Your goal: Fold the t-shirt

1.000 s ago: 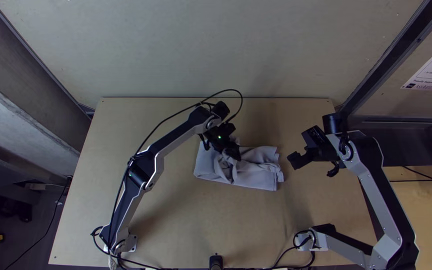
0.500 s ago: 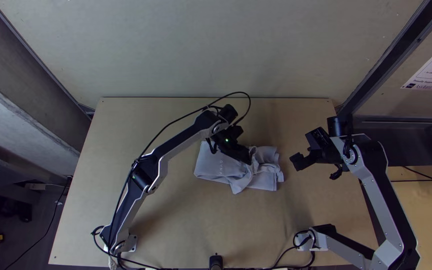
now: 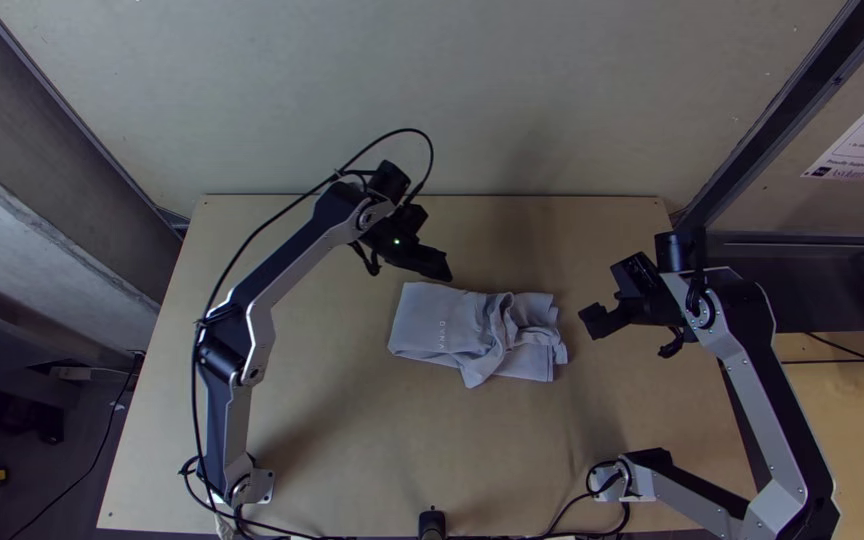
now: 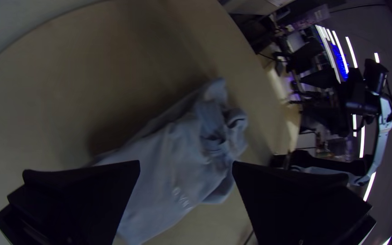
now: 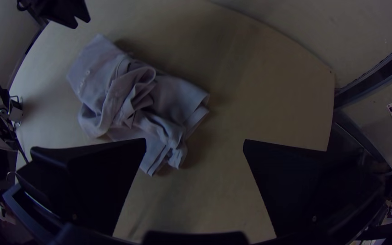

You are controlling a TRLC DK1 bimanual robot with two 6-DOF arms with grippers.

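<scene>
The left gripper (image 3: 440,268), its fingers spread, is above the table (image 3: 342,440), between the far edge and the t-shirt (image 3: 437,325). The t-shirt lies on the table's middle, somewhat closer to the far edge than the near one, folded, smoother at its left end and bunched toward the right. Toward the table's right edge, the right gripper (image 3: 592,320) has its fingers wide apart, near the cloth.

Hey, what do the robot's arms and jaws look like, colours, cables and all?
The left arm and right arm have silver-grey links with dark panels and black joints. A black cable loops along the left one, which shows a small green light. The jaws are black, tapering toward the tips.
</scene>
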